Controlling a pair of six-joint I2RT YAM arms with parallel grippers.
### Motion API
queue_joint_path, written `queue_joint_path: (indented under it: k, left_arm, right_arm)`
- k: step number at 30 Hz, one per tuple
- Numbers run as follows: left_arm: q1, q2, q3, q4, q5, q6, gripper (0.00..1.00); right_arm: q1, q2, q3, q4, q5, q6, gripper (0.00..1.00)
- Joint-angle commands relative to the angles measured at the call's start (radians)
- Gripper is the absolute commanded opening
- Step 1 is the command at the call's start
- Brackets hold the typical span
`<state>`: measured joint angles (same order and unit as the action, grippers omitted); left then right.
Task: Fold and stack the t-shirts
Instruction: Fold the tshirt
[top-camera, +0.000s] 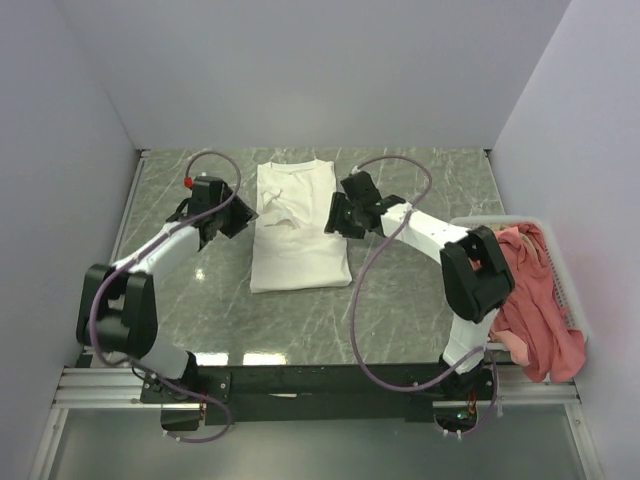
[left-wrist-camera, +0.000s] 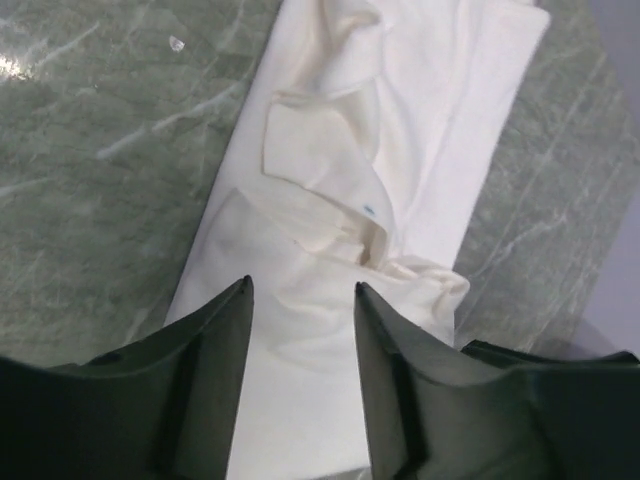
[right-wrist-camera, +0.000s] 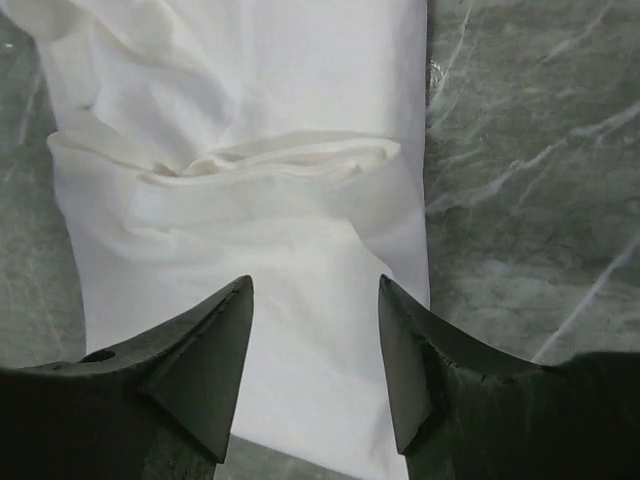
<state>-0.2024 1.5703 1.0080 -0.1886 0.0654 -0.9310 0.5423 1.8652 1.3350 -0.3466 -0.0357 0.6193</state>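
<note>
The top external camera sits high above and behind the arm bases, facing forward and down. It is far enough back to take in the whole table (top-camera: 400, 300), the walls and the basket (top-camera: 470, 221) at the right edge. The left wrist camera looks past the left gripper (left-wrist-camera: 300, 290), close over the white t-shirt (left-wrist-camera: 330, 200) from its left side. The right wrist camera looks past the right gripper (right-wrist-camera: 315, 285), equally close, from the opposite side. All three views share that shirt's rumpled middle and the table beside it.
</note>
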Motion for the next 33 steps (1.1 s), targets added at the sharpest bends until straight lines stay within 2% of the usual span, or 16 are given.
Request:
queue_joint_path:
  k: [1, 4, 7, 10, 15, 21, 27, 33]
  left_arm:
    - [-0.014, -0.137, -0.07, 0.049, 0.039, -0.011, 0.48]
    - [-0.069, -0.177, -0.141, 0.063, 0.044, -0.04, 0.23]
    - [-0.147, -0.199, -0.215, 0.103, 0.045, -0.077, 0.1]
    - [-0.169, -0.191, -0.262, 0.158, 0.073, -0.107, 0.04]
    - [-0.221, -0.135, -0.284, 0.214, 0.106, -0.121, 0.01]
    - [-0.219, -0.087, -0.316, 0.192, 0.079, -0.111, 0.01]
    - [-0.163, -0.096, -0.397, 0.23, 0.109, -0.109, 0.01]
    - [-0.108, -0.162, -0.359, 0.155, 0.146, -0.051, 0.05]
  right_arm:
    - [0.014, -0.153, -0.057, 0.053, 0.005, 0.01, 0.59]
    - [0.05, -0.22, -0.176, 0.092, -0.006, 0.043, 0.58]
    - [0.09, -0.273, -0.278, 0.154, -0.032, 0.083, 0.56]
    - [0.107, -0.296, -0.33, 0.184, -0.036, 0.097, 0.55]
    - [0.114, -0.285, -0.395, 0.247, -0.098, 0.125, 0.53]
    - [0.088, -0.265, -0.468, 0.221, -0.055, 0.128, 0.52]
    - [0.047, -0.327, -0.546, 0.205, -0.029, 0.117, 0.52]
    - [0.024, -0.394, -0.548, 0.164, -0.021, 0.105, 0.52]
